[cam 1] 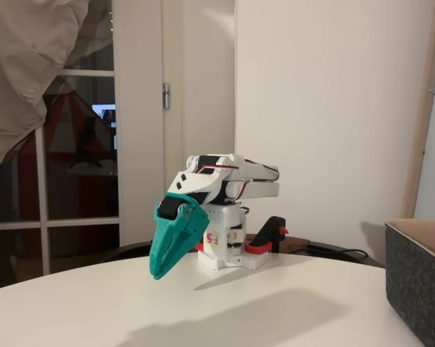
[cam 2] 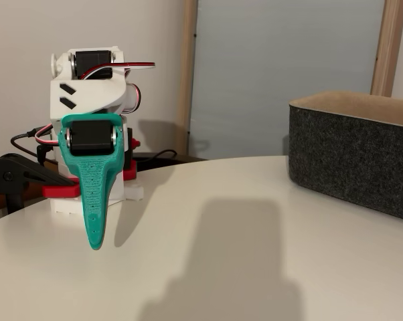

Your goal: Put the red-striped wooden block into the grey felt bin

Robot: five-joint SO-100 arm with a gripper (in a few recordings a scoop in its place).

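My teal gripper [cam 1: 162,266] hangs closed and empty; I must first find the block before approaching the grey felt bin [cam 2: 352,155].

Red handwritten marks (illegible) on the arm's white base [cam 1: 219,237]

The light is dim and warm in both fixed views, and a broad soft shadow lies across my tabletop [cam 1: 95,303] in front of me. My pincer [cam 2: 94,244] looks sharp, without glare; one fixed view is slightly grainy, its window [cam 1: 80,181] dark.
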